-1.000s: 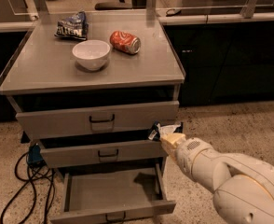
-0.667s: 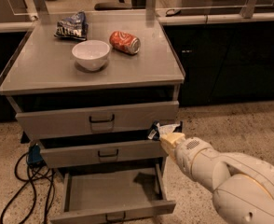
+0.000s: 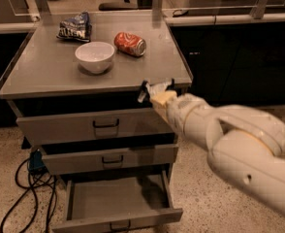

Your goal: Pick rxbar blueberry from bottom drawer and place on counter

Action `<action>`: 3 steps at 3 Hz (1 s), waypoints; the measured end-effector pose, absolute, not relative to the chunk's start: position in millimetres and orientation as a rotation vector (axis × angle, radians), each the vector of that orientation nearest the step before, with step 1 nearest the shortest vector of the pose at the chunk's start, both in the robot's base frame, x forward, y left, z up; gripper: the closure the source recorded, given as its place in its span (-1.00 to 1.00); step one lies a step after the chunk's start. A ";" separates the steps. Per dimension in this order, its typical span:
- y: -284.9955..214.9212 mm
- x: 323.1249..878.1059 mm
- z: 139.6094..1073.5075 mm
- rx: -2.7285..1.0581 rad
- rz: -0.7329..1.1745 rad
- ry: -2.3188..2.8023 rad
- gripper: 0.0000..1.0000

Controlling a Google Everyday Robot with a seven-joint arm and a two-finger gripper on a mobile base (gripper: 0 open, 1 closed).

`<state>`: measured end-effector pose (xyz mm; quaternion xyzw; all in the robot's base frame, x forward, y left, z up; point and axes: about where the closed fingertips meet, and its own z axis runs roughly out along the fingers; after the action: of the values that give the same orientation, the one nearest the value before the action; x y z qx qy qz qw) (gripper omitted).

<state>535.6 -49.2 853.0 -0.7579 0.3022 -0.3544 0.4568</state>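
My gripper hangs at the front edge of the counter, right of its middle, at the height of the rim. It is shut on a small dark bar with pale marks, the rxbar blueberry, which sticks out to the left of the fingers. Far below, the bottom drawer is pulled out, and its grey floor is bare except for a shadow. My pale arm reaches in from the lower right.
On the counter stand a white bowl, a red soda can lying on its side and a dark-blue snack bag. Two upper drawers are nearly closed. Cables lie on the floor at left.
My gripper has risen with the bar from beside the middle drawer to the counter's front edge and moved a little left.
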 end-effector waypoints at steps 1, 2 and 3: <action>-20.9 577.6 944.6 -1.843 -1.007 0.609 1.00; 0.8 594.5 1009.0 -1.766 -1.054 0.553 1.00; 2.4 598.2 1002.9 -1.778 -1.048 0.555 1.00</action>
<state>598.2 2.4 1002.9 -0.7293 0.2276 -0.4298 0.4812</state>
